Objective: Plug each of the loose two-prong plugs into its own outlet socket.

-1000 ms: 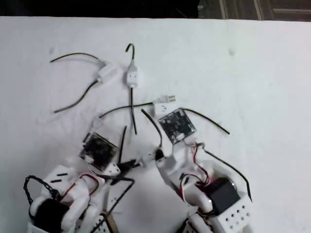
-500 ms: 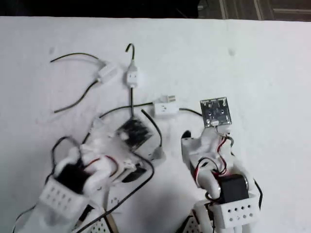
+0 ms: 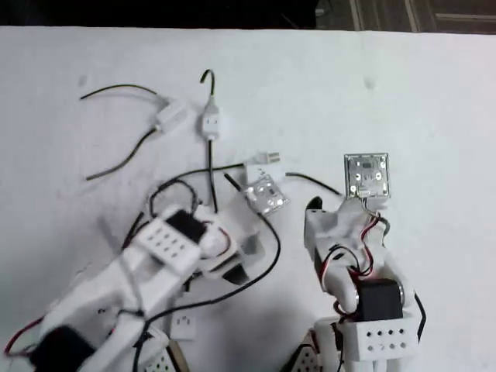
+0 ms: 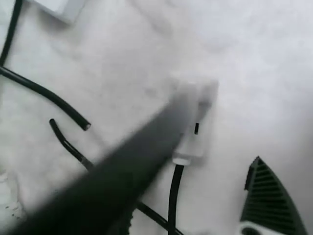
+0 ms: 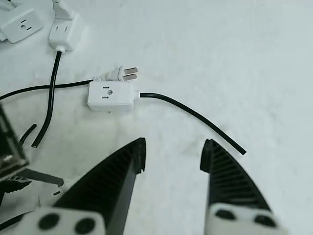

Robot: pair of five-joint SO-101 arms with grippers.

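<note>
A white socket (image 5: 111, 95) with a short black cable lies on the white table, and a loose two-prong plug (image 5: 122, 73) sits right beside it (image 3: 263, 172). Two more white socket pieces (image 3: 169, 115) (image 3: 210, 122) lie farther back left. My right gripper (image 5: 174, 147) hovers open and holds nothing, short of that socket and to its right (image 3: 316, 208). My left gripper (image 4: 222, 129) is low over a white cabled piece (image 4: 193, 132). One blurred dark finger (image 4: 146, 156) lies across that piece, the other (image 4: 266, 200) stands well apart, so the gripper is open.
Black cables (image 3: 209, 167) cross the middle of the table between the sockets. One cable's loose end (image 5: 242, 152) lies near my right gripper. The left arm's body (image 3: 155, 256) covers the front-left area. The far right of the table (image 3: 434, 116) is bare.
The left arm has swung from the front left toward the middle, over the white cabled piece. The right arm has shifted right and a little farther back.
</note>
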